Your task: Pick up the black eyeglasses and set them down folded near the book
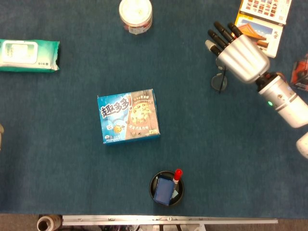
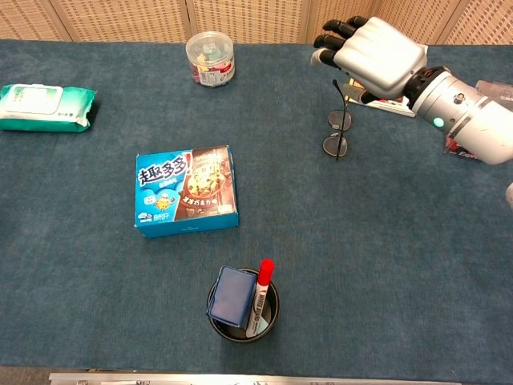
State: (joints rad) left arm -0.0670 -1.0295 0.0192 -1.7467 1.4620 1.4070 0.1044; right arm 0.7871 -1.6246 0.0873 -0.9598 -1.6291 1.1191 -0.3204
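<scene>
The black eyeglasses (image 1: 219, 81) (image 2: 337, 133) lie on the blue table cloth with one temple sticking up. My right hand (image 1: 238, 55) (image 2: 377, 64) hovers just above and beyond them, fingers stretched out and apart, holding nothing. Whether its thumb touches the raised temple I cannot tell. The picture book (image 1: 257, 31) lies at the far right, right behind the hand; the chest view shows only a strip of the book (image 2: 394, 105) under the hand. My left hand does not show; a pale sliver (image 1: 1, 136) sits at the left edge of the head view.
A blue cookie box (image 1: 129, 116) (image 2: 186, 190) lies mid-table. A wipes pack (image 1: 29, 55) is far left, a round jar (image 1: 135, 14) at the back. A black cup with marker and eraser (image 1: 166, 188) stands near the front edge. A red-black item (image 1: 301, 72) sits at the right edge.
</scene>
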